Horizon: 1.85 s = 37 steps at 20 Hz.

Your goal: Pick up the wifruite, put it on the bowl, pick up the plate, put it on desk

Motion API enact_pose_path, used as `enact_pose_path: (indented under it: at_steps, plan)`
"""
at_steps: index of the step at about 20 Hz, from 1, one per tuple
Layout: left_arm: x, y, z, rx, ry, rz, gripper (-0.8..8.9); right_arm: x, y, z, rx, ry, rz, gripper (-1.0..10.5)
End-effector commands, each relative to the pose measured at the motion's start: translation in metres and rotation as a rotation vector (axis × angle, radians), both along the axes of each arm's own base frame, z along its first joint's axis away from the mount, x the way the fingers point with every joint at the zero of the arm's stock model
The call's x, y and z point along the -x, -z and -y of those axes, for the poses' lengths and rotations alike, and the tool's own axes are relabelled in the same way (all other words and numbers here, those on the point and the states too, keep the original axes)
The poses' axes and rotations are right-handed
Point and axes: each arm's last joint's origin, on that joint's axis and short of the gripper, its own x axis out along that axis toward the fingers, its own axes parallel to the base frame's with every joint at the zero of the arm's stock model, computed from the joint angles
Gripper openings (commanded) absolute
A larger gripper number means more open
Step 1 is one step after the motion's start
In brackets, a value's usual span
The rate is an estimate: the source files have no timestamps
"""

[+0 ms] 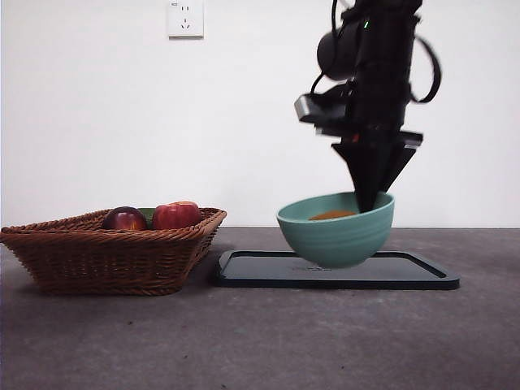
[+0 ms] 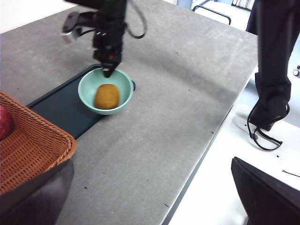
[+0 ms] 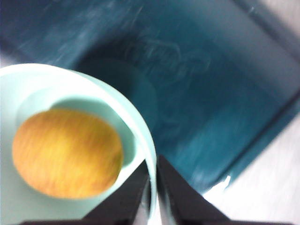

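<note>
Behind your counter [image 1: 97, 341] stands a plain white wall [image 1: 97, 114], evenly lit, with a white power socket [image 1: 185, 18] at eleven o'clock. Off the counter's edge you see pale floor [image 2: 225, 154], and a black cable [image 2: 265, 138] lying looped on your white stand.
</note>
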Motion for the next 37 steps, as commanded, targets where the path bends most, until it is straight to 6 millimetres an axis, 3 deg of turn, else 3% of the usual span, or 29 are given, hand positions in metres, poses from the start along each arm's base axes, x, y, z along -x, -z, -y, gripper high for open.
enact_pose_path:
  at_steps: [1,6,9,14,15,18,20,23,25,29,33,37]
  plan:
    - [0.001,-0.006,-0.001,0.017,0.019,0.029,5.94,-0.021,0.006,-0.004,-0.012,-0.031,0.012,0.1]
    - [0.001,-0.006,-0.001,0.015,0.009,0.033,5.94,-0.056,0.019,-0.002,-0.093,-0.026,0.018,0.1]
    - [0.001,-0.006,-0.001,0.013,0.005,0.04,5.94,-0.062,0.031,0.003,-0.1,-0.046,-0.004,0.1]
    - [0.001,-0.007,-0.001,0.018,0.003,0.042,5.94,-0.068,0.031,0.015,-0.128,-0.031,0.007,0.1]
    - [0.001,-0.007,-0.001,0.018,0.003,0.042,5.93,-0.069,0.031,0.016,-0.128,-0.029,0.007,0.5]
    - [0.001,-0.007,-0.001,0.022,0.0,0.036,5.94,-0.069,0.031,0.016,-0.122,-0.019,0.016,3.2]
    - [0.001,-0.007,-0.001,0.025,-0.003,0.029,5.93,-0.072,0.025,0.026,-0.039,0.052,0.056,4.2]
    - [0.001,-0.007,-0.001,0.03,-0.008,0.02,5.94,-0.067,-0.016,0.045,-0.069,0.147,0.109,5.7]
    - [0.001,-0.007,-0.001,0.03,-0.008,0.021,5.94,-0.048,-0.054,0.054,-0.119,0.165,0.143,5.8]
    - [0.001,-0.007,-0.001,0.032,-0.007,0.023,5.94,0.013,-0.125,0.069,-0.18,0.166,0.179,5.8]
    - [0.001,-0.008,-0.001,0.038,-0.007,0.026,5.94,0.078,-0.169,0.086,-0.212,0.173,0.26,5.8]
    - [0.0,-0.01,0.0,0.064,-0.008,0.039,5.93,0.157,-0.191,0.106,-0.264,0.201,0.354,5.8]
